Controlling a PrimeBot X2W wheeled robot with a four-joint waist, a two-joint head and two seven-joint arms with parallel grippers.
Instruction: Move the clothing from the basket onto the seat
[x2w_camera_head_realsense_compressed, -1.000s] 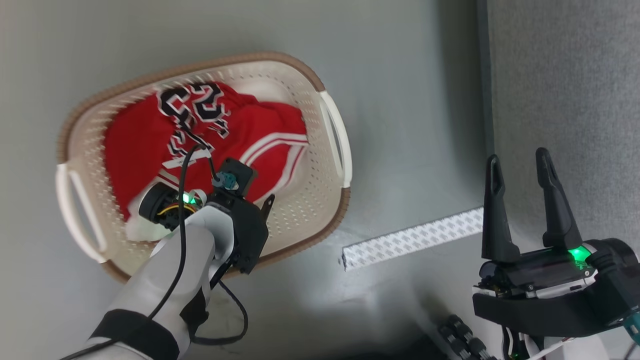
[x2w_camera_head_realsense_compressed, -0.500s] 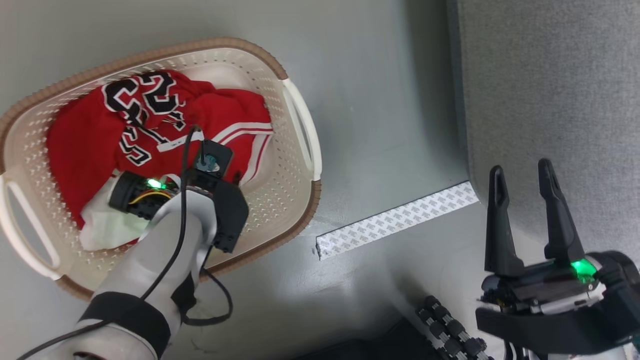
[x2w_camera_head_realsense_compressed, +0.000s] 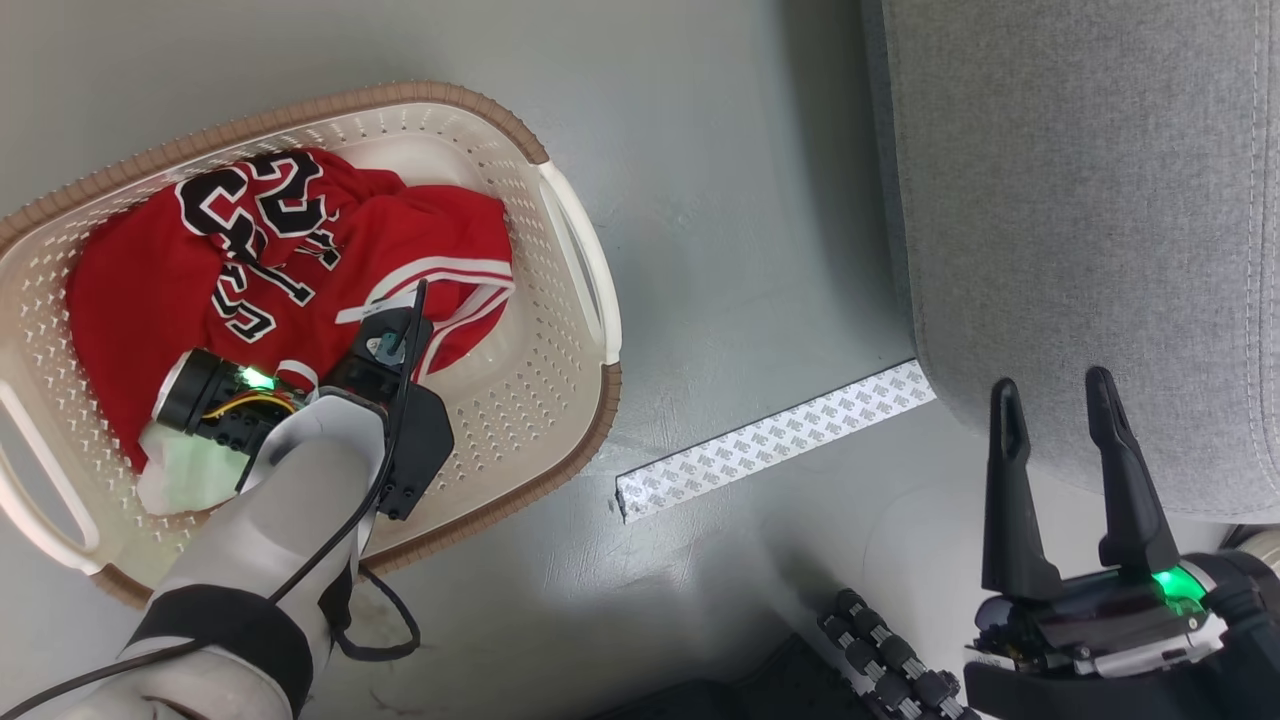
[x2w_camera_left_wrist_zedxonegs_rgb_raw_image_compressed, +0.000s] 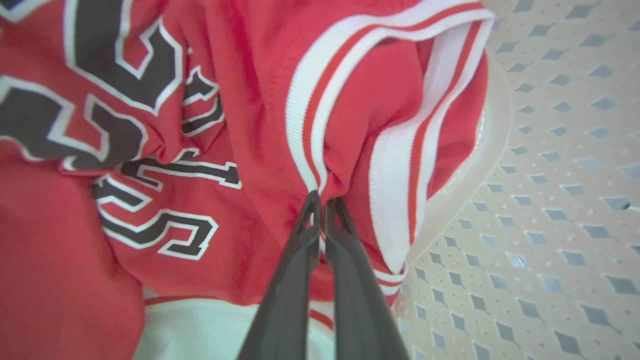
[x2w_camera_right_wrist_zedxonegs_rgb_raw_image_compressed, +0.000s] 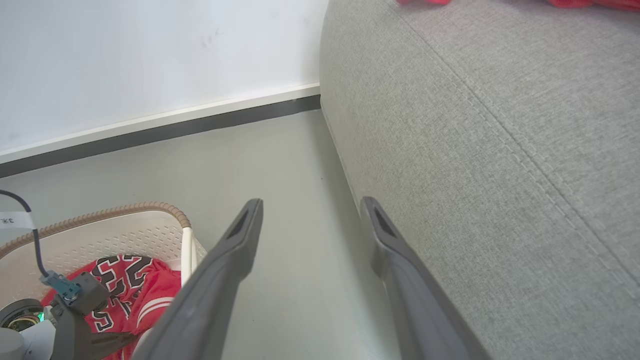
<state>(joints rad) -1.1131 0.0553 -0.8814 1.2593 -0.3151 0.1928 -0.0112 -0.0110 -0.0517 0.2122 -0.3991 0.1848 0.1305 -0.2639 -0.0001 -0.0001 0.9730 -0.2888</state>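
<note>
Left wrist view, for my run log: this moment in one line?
left gripper: shut on red white-striped sports garment | cream perforated plastic basket: garment inside | right gripper: open, near grey fabric seat

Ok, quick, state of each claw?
Left claw: closed, pinching the clothing in the basket.
Right claw: open, empty, near the seat.

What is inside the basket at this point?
Red clothing numbered 23 and some white fabric lie in the basket; the left gripper is shut on a striped fold. Whatever lies beneath that pile is covered.
</note>
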